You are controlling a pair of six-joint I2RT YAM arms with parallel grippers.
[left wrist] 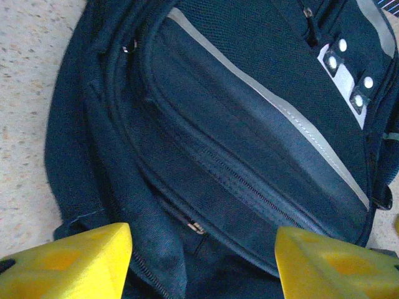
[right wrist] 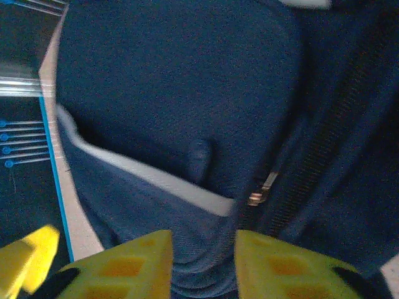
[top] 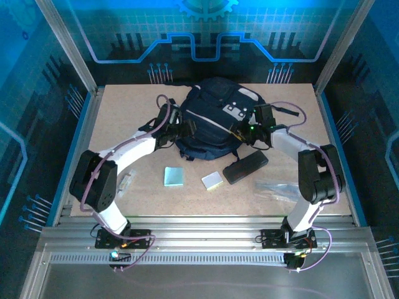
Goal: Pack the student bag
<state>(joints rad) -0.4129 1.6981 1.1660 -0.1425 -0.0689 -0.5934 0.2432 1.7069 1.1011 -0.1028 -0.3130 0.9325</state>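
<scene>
At the middle back of the tabletop (top: 124,118), the left hand (left wrist: 202,235) is wide apart and the right hand (right wrist: 203,240) a little apart, both right over the student bag (top: 215,121). Just in front lie a black case (top: 245,166), a blue pad (top: 174,176) and a pale pad (top: 212,180).

The large soft fabric backpack (top: 209,115) is dark navy, with a pale grey-white stripe (left wrist: 274,106) across its front and a white patch (left wrist: 343,75) dotted with round silvery studs; the table (top: 124,118) is beige with fine dark speckles. The square flat pad (top: 174,176) is pale blue, the small rectangular block (top: 212,180) is white on top with a pale yellow edge, and the oblong pencil case (top: 245,167) is plain black. The left hand (left wrist: 202,265) and right hand (right wrist: 204,265) have bright yellow fingers (left wrist: 68,265) with orange patches, and the left arm (top: 128,152) and right arm (top: 290,144) are white and black with purple cables (top: 292,107).
</scene>
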